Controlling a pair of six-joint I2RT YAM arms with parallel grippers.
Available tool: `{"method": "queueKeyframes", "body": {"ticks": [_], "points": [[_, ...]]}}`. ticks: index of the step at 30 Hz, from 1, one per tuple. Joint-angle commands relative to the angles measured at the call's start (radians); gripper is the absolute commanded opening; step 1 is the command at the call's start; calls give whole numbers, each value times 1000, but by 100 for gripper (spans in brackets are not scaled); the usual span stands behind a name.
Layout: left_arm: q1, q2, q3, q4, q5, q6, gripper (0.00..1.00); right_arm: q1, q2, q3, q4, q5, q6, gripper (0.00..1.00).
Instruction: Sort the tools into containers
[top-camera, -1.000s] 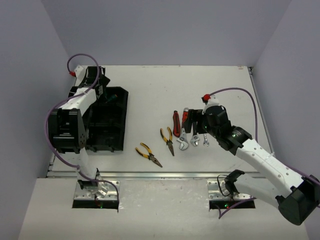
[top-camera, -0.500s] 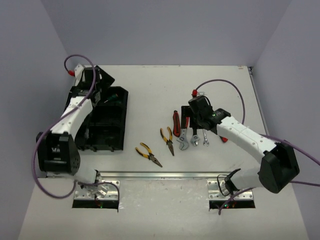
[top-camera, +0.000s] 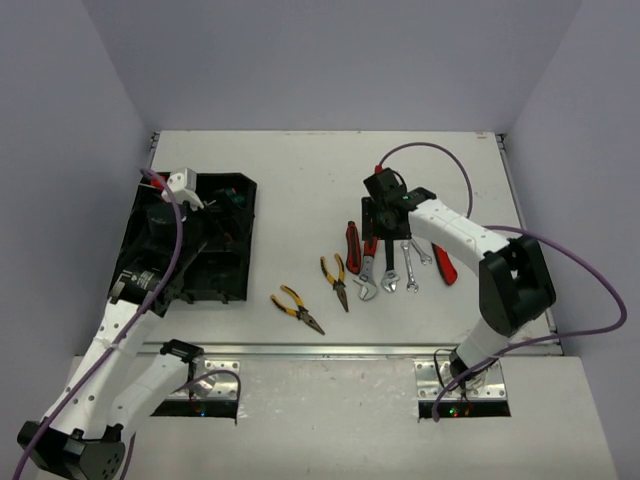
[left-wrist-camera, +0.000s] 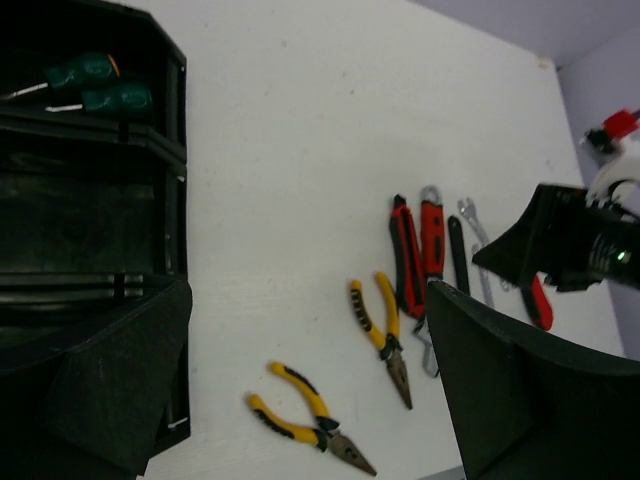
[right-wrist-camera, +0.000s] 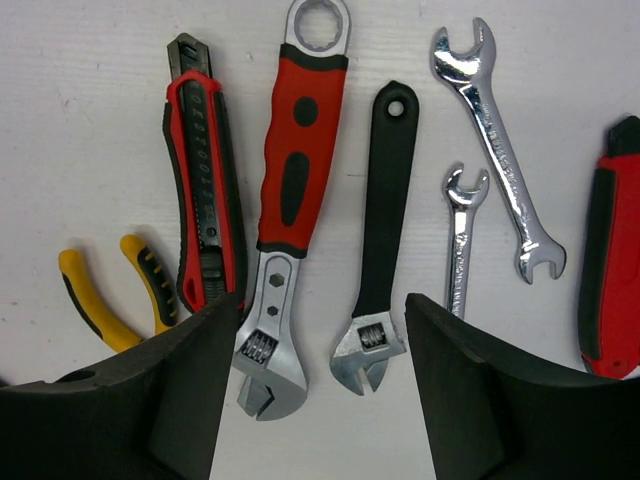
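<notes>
The tools lie in a row on the white table: a red-and-black knife (right-wrist-camera: 205, 190), a red-handled adjustable wrench (right-wrist-camera: 290, 170), a black-handled adjustable wrench (right-wrist-camera: 385, 200), two silver wrenches (right-wrist-camera: 500, 150) and a red-handled tool (right-wrist-camera: 610, 250). Two yellow pliers (top-camera: 335, 282) (top-camera: 296, 309) lie nearer. My right gripper (top-camera: 383, 228) hovers open over the two adjustable wrenches, whose heads show between its fingers (right-wrist-camera: 190, 390). The black containers tray (top-camera: 230, 270) holds green screwdrivers (left-wrist-camera: 100, 85). My left gripper (top-camera: 212, 208) hangs open above the tray, holding nothing.
The purple walls close in the table on the left, back and right. The right arm's purple cable (top-camera: 430, 150) loops over the far part of the table. A metal rail (top-camera: 330, 350) runs along the near edge.
My left gripper opened and drew back from the tray's far end. My right gripper moved toward the far ends of the wrenches, and its jaws narrowed a little.
</notes>
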Motion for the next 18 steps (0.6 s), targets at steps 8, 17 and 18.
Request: {"method": "queueKeyframes", "body": {"ticks": [8,17,18], "points": [[10,-31,-73,-41,80,120,100,18,292,303,-37,-141,5,63],[10,-37,-84,-29,94,120,100,49,457,417,-91,-69,2,57],[10,-37,-84,-29,95,120,100,48,478,419,-95,-67,2,54]]}}
